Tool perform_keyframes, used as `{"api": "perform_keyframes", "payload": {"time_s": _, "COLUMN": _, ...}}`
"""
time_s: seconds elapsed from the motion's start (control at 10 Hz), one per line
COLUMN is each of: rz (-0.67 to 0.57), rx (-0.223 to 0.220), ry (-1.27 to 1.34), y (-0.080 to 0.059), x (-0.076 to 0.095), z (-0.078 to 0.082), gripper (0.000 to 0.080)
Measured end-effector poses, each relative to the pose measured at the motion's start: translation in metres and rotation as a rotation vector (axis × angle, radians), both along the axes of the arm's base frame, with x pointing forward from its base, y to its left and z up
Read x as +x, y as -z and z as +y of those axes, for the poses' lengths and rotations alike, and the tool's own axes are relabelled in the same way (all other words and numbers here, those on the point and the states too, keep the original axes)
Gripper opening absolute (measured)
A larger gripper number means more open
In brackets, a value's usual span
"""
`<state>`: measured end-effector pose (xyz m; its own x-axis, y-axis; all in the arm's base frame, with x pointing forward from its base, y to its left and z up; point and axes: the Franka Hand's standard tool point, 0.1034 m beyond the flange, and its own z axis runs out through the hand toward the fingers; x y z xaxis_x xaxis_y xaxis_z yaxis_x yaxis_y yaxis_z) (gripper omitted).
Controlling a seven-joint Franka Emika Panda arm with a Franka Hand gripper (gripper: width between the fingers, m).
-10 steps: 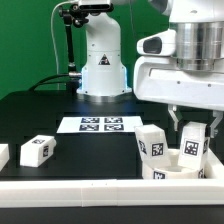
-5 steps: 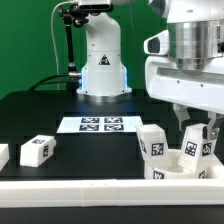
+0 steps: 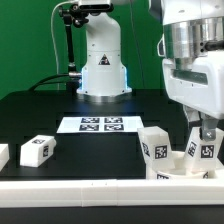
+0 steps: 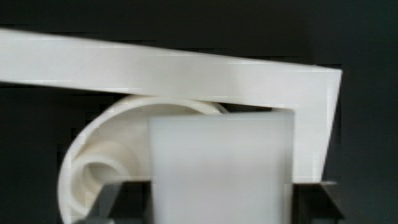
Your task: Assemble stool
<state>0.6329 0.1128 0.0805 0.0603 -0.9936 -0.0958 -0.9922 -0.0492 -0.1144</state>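
The stool's round white seat disc (image 3: 178, 170) lies at the exterior view's lower right, against the corner of the border rails. One blocky white leg (image 3: 152, 146) stands upright on it, apart from the gripper. My gripper (image 3: 204, 137) comes down from above and is shut on a second tagged leg (image 3: 205, 152), whose lower end sits in the disc. In the wrist view this leg (image 4: 217, 160) fills the space between my dark fingers (image 4: 125, 203), with the seat disc (image 4: 118, 140) curving behind it.
Two loose legs lie at the exterior view's left, one (image 3: 36, 150) near the front rail (image 3: 90, 190) and another (image 3: 2, 155) cut off by the edge. The marker board (image 3: 100, 124) lies mid-table before the robot base (image 3: 102, 60). The rail corner (image 4: 214, 65) is at the seat's front right.
The wrist has turned and shifted slightly towards the exterior view's right, and the held leg has turned with it. The grip stays shut; the seat and the other leg on it have turned too; the loose legs have not moved.
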Motion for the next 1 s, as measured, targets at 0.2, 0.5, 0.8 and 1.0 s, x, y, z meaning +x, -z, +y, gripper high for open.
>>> {"api": "perform_keyframes", "payload": {"time_s": 0.2, "rz": 0.009, "rx": 0.011, "ry": 0.090, "y": 0.0001, "x": -0.0001, "z": 0.0006, "gripper": 0.0337}}
{"api": "perform_keyframes", "payload": {"time_s": 0.5, "rz": 0.031, "rx": 0.047, "ry": 0.292, "y": 0.0003, "x": -0.0005, "z": 0.0033, "gripper": 0.0337}}
{"api": "perform_keyframes", "payload": {"time_s": 0.8, "rz": 0.045, "rx": 0.073, "ry": 0.445, "y": 0.0000, "x": 0.0003, "z": 0.0040, "gripper": 0.0337}}
{"api": "perform_keyframes", "payload": {"time_s": 1.0, "rz": 0.045, "rx": 0.084, "ry": 0.482, "y": -0.0001, "x": 0.0009, "z": 0.0046, "gripper": 0.0337}}
